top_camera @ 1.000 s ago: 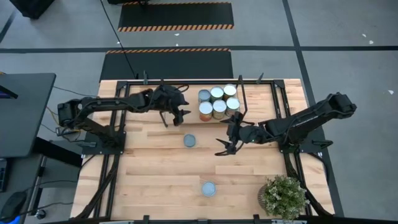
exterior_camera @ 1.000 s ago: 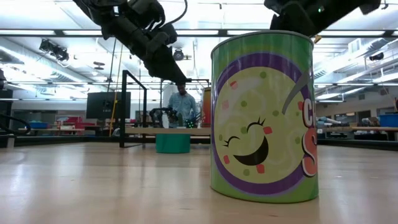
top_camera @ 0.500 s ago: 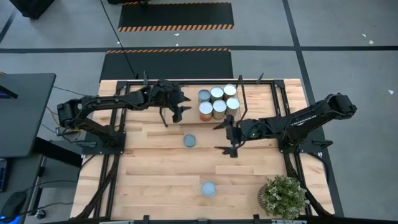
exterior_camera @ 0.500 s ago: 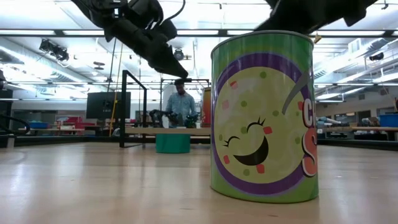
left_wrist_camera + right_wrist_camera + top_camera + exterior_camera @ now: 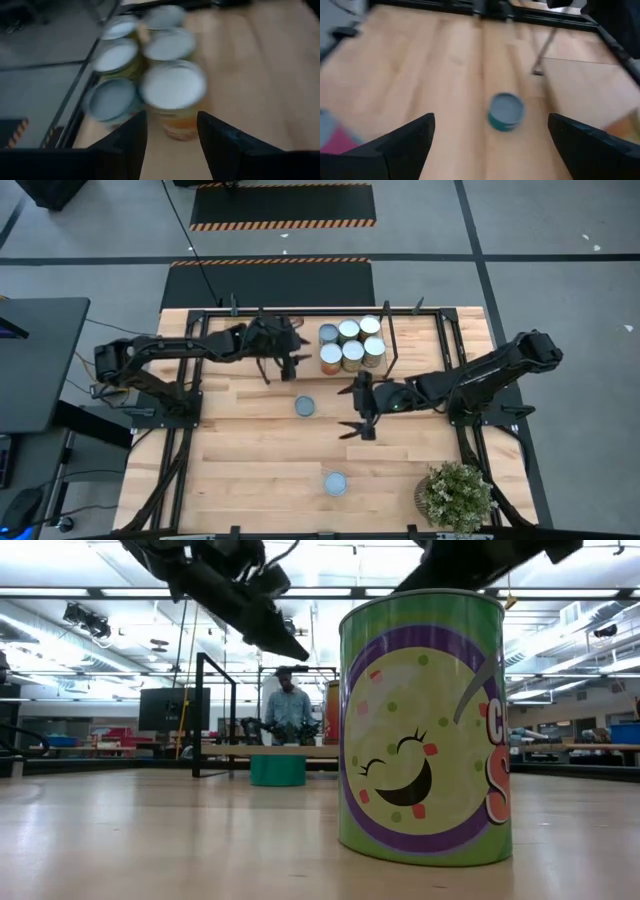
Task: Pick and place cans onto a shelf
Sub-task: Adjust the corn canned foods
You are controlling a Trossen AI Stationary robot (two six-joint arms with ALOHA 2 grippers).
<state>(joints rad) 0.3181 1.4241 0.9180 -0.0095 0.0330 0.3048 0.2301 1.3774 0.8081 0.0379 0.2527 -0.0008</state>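
Blurred shelf cans (image 5: pixel 172 87) (left wrist view); both tools cut off in low view

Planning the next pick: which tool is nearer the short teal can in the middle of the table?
Right. The right tool stands open beside the short teal can, facing it. The left tool is farther off, up by the cans on the shelf.

The tabletop (image 5: pixel 250 450) is pale wood in planks. The arms are black, as is the frame of the shelf (image 5: pixel 420 330), whose board is light wood. The cans (image 5: pixel 351 344) there are topped in silver and bluish grey, and orange is seen on the side of one (image 5: pixel 175 97). A teal side is shown by the mid-table can (image 5: pixel 305 407). The near can (image 5: pixel 422 725) is bright green, with purple rings, a black smiling face and red and green specks. The plant (image 5: pixel 457 495) is green. The floor is grey, with black mats edged in orange-and-black stripes.
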